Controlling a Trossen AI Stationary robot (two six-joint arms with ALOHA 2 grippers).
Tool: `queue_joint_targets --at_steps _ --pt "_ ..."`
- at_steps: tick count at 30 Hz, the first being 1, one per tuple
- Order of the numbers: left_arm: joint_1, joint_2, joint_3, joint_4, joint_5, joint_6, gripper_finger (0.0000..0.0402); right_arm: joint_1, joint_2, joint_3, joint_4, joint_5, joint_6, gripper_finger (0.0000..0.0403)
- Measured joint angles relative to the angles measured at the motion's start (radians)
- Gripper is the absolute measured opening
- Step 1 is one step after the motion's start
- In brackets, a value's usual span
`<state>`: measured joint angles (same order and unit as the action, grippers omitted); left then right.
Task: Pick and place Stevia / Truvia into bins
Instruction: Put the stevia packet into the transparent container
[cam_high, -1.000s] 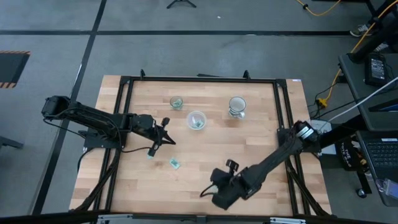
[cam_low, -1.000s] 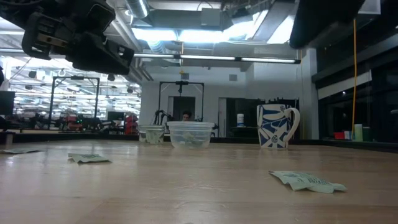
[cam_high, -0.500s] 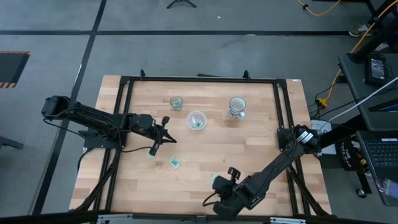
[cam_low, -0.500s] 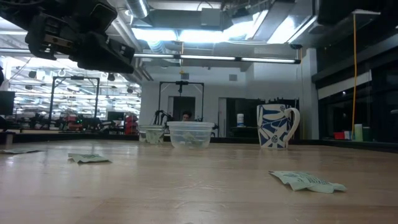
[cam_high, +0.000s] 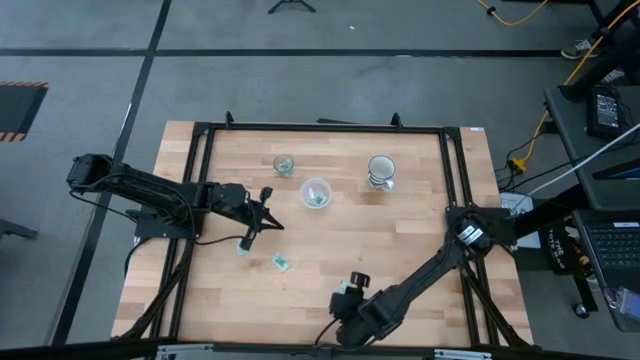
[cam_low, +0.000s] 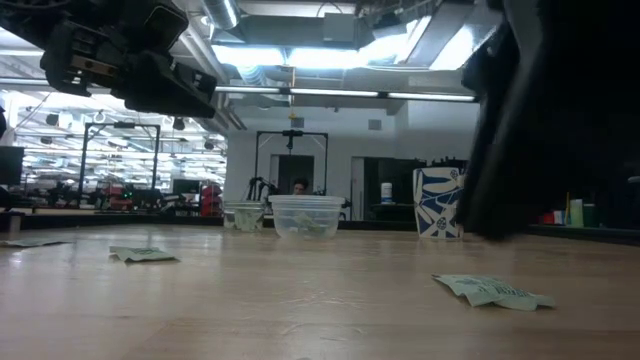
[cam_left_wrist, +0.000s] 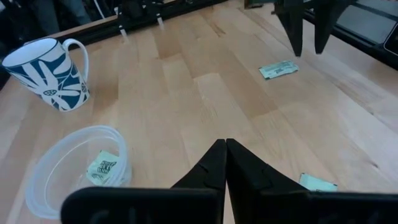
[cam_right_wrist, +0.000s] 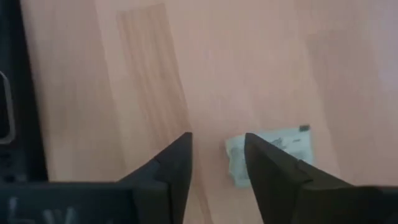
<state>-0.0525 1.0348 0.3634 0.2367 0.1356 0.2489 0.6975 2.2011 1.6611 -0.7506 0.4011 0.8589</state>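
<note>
Right wrist view shows the right claw (cam_right_wrist: 214, 162) part-open and empty just above a sachet (cam_right_wrist: 272, 155) lying flat near the desk's (cam_high: 420, 240) front edge, so its fingers could skid over the thin paper.

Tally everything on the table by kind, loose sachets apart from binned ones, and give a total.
Cups: 2
Mug: 1
Loose sachets: 3
Sachet in the wide cup: 1
Total: 7; what the small cup holds cannot be told.
</note>
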Motion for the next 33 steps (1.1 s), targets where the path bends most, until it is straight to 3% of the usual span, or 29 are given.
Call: queue_joint_targets --at_steps 8,33 --pt "0.0 0.0 0.0 0.0 0.0 0.0 0.0005 0.0 0.019 0.0 -0.015 -0.002 0.003 0.0169" --pt "0.0 0.0 0.0 0.0 0.0 0.0 0.0007 -0.031 0.027 0.0 -0.073 -0.003 0.03 0.0169"
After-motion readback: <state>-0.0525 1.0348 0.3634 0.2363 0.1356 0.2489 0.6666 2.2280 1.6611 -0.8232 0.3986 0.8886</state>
